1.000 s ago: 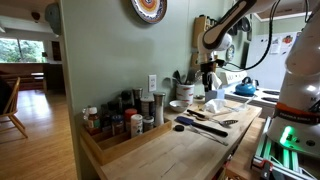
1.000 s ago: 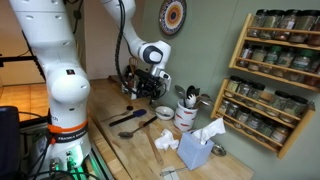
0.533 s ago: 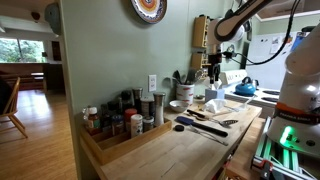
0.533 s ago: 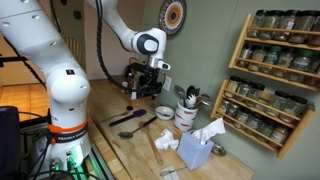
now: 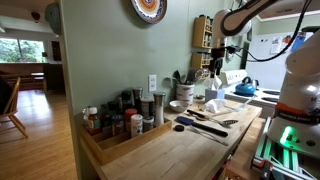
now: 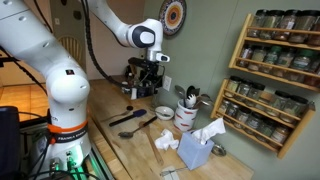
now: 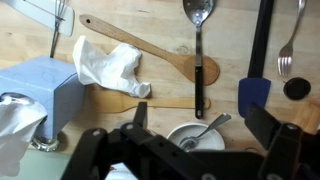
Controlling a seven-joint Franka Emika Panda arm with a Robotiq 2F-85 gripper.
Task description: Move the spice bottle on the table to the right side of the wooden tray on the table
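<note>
The long table (image 5: 185, 152) runs beside a green wall, and the wooden tray (image 5: 120, 148) sits at its near left end, crowded with spice bottles (image 5: 135, 122); I cannot tell whether any bottle stands loose outside it. The gripper (image 5: 212, 66) hangs high over the far end, above a white bowl (image 7: 190, 136), a wooden spoon (image 7: 150, 48) and a blue spatula (image 7: 254, 96). Its jaws are spread wide and hold nothing.
</note>
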